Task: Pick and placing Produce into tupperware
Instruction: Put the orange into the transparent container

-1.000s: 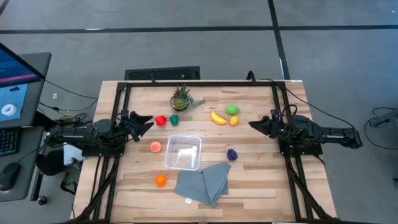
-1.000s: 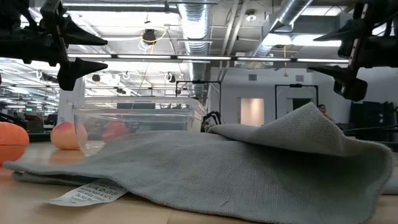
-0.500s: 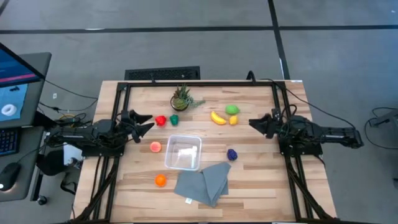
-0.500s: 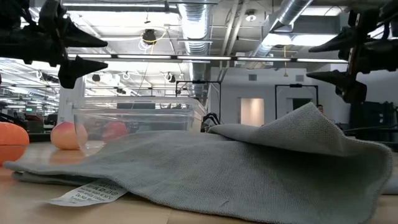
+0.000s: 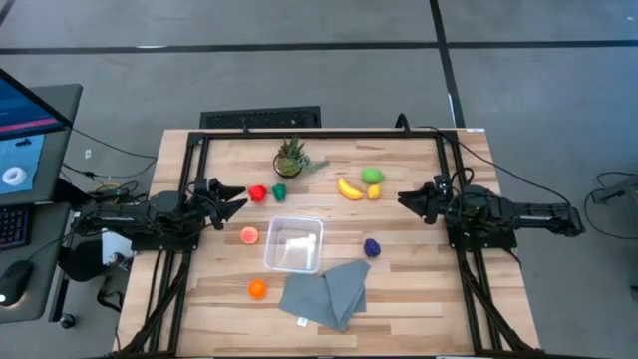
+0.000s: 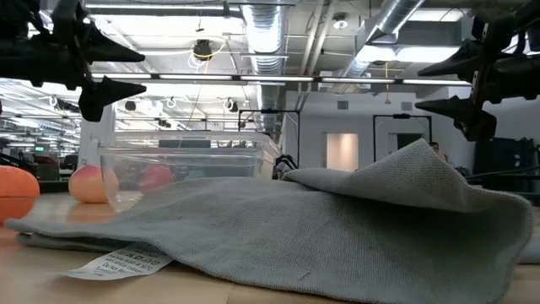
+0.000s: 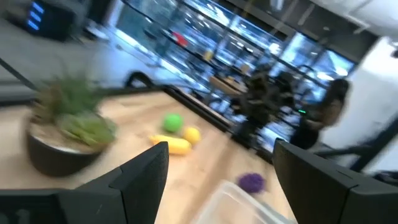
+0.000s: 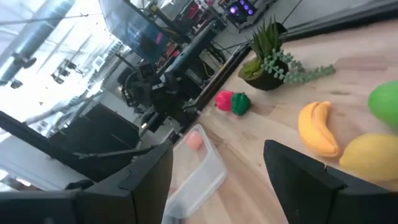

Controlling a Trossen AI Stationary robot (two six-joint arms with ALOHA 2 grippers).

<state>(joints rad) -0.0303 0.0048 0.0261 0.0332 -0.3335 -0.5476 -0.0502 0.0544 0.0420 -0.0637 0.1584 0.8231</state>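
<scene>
From my remote station, looking straight down, I saw the clear tupperware sitting empty near the middle of the tabletop. All the produce lay outside it. A red piece and a dark green piece sat at its 11 o'clock, below a potted plant. A peach-pink piece sat just beside its 9 o'clock wall, and an orange one at 7 o'clock. A banana, a lime-green piece and a small yellow piece clustered at 2 o'clock, with a purple piece at 3 o'clock. A folded grey cloth touched the container's 5 o'clock corner.

The left end effector hovered at the 9 o'clock edge, fingers apart and empty, near the red piece. The right end effector hovered at the 3 o'clock edge, also spread and empty, near the yellow piece.

My worry was crowding: the yellow piece lay close to the banana, so a closing finger could knock one away. The small round pieces might also roll.
</scene>
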